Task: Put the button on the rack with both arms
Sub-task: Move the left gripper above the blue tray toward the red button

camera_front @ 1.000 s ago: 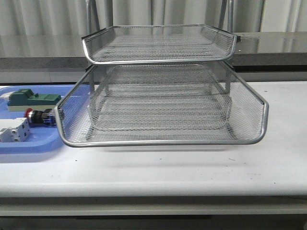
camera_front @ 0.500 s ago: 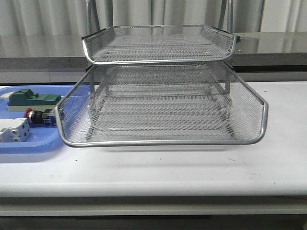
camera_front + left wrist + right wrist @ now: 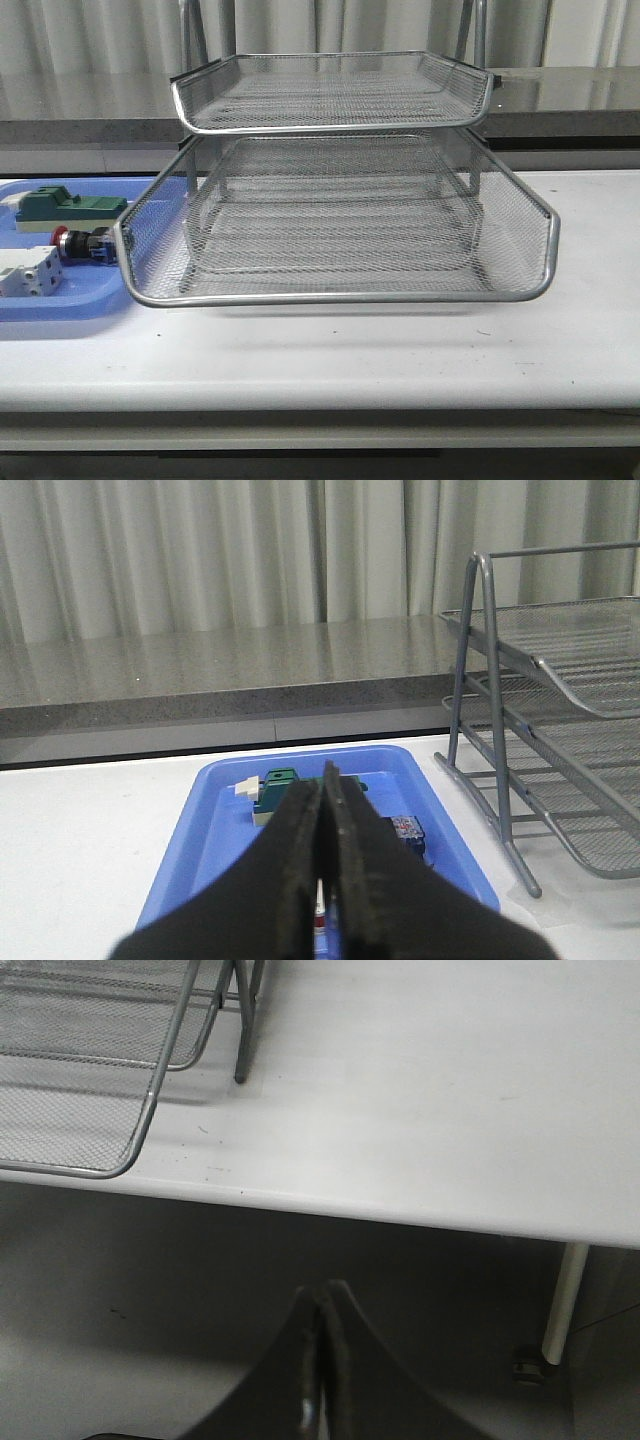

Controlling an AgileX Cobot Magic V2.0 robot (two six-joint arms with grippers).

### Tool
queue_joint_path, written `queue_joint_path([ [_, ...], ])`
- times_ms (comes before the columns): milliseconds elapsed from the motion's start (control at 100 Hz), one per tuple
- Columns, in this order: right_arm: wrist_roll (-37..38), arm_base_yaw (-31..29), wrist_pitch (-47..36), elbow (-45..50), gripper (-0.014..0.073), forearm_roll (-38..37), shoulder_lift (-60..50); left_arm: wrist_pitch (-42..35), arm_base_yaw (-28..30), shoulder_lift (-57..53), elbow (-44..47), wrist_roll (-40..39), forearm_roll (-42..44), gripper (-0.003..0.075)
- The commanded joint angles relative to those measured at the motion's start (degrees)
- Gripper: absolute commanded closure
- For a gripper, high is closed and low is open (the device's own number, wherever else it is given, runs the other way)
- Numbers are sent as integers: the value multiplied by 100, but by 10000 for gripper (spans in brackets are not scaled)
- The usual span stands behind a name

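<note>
We saw the rack (image 3: 335,180) standing on the white desk (image 3: 400,350), its lower tray pulled forward toward the desk's front edge and an upper tray set further back above it. Both visible trays held nothing. To the rack's left lay a blue tray (image 3: 60,305) flat on the desk, its right part hidden behind the lower tray's corner. The button (image 3: 78,243) lay on its side in that blue tray, red head pointing left, just beside the rack's corner and not on the rack. Behind it in the same tray sat a green block (image 3: 70,207), and in front of it a white terminal block (image 3: 28,272). Neither arm showed in the front view. In the left wrist view our left end effector (image 3: 322,825) hung over the near end of the blue tray, its two dark fingers (image 3: 290,850) pressed together with nothing between them; beyond the tips we made out the green block and the button's blue rear block, with the rack's legs off to one side. In the right wrist view the right end effector (image 3: 322,1345) was likewise closed and empty, held off the desk's front edge over the floor, with the rack's tray corner and one leg in sight on the desk, well apart from it.
</note>
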Motion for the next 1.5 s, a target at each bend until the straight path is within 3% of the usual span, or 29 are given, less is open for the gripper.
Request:
queue_joint_path([
  [0, 0, 1, -302, -186, 664, -48, 41, -486, 24, -175, 271, -69, -45, 740],
  [970, 0, 1, -302, -186, 664, -48, 41, -486, 24, -175, 271, -69, -45, 740],
  [1220, 0, 1, -302, -186, 664, -48, 41, -963, 24, -175, 156, -69, -45, 740],
  [1490, 0, 1, -302, -186, 664, -48, 41, -96, 24, 196, -840, -69, -461, 740],
])
